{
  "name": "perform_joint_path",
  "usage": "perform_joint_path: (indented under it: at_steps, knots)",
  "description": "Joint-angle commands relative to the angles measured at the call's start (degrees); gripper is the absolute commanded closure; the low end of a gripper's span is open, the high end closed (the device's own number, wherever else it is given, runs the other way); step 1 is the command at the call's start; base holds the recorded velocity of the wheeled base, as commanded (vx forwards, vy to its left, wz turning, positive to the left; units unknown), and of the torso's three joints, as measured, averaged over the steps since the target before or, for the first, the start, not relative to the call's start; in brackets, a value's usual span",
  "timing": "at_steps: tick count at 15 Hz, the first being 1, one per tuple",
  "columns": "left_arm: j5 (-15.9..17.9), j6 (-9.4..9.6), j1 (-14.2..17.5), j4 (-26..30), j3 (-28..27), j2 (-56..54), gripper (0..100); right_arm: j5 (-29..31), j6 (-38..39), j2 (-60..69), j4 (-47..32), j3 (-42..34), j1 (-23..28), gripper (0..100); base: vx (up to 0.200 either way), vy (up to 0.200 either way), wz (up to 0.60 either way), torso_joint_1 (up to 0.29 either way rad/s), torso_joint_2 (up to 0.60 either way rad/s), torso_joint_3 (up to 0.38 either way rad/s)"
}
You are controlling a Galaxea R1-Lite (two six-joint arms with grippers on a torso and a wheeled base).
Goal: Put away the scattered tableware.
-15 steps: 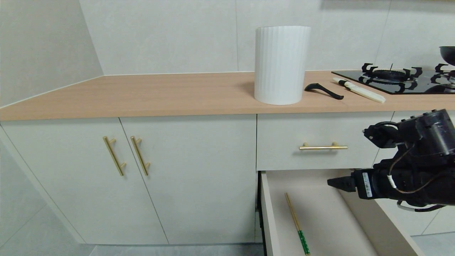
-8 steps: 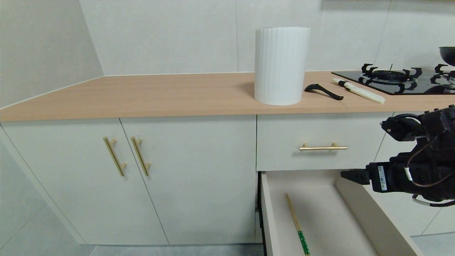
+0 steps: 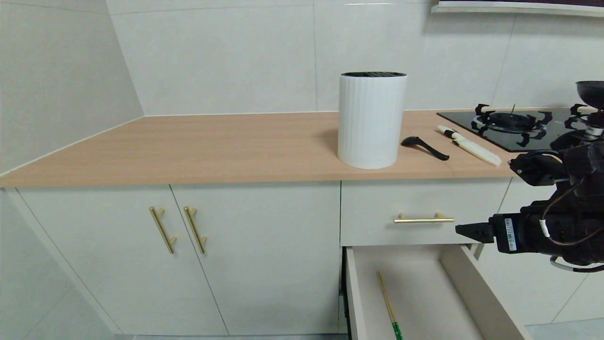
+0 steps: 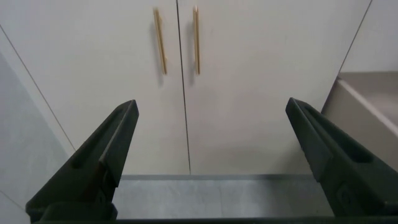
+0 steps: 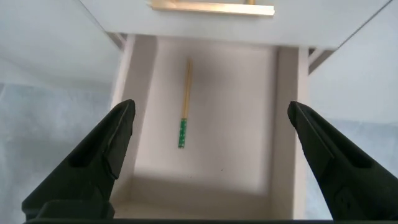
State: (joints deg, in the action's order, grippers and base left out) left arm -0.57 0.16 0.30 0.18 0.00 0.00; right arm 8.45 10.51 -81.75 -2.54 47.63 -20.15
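Note:
A pair of wooden chopsticks with green ends (image 3: 388, 303) lies in the open lower drawer (image 3: 353, 293); in the right wrist view the chopsticks (image 5: 185, 106) lie lengthwise on the drawer (image 5: 283, 130) floor. On the counter a black spoon (image 3: 424, 146) and a white knife (image 3: 470, 146) lie to the right of a tall white ribbed holder (image 3: 372, 120). My right gripper (image 3: 467, 231) hovers above the drawer's right side, open and empty (image 5: 210, 109). My left gripper (image 4: 211, 106) is open and empty, low in front of the cabinet doors.
A closed drawer with a gold handle (image 3: 423, 219) sits just above the open one. Two cabinet doors with gold handles (image 3: 179, 230) are to the left. A gas hob (image 3: 512, 123) with a pot on it is at the counter's right end.
My right gripper drew back to the right and rose from over the drawer. The head camera then shifted, so everything sits lower in the picture.

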Motion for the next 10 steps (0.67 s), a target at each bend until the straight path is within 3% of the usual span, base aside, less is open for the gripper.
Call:
perform_joint_path:
  at_steps: [1, 10]
  knots:
    - [-0.04, -0.07, 0.05, -0.01, 0.0, 0.0, 0, -0.01, -0.05, -0.25, -0.01, 0.01, 0.2, 0, 0.0, 0.0, 0.0, 0.163, -0.47, -0.29]
    - [-0.04, 0.02, 0.05, -0.01, 0.0, 0.0, 0, -0.01, -0.14, -0.69, -0.01, -0.08, 0.11, 0, 0.0, 0.0, 0.0, 0.189, -0.48, -0.29]
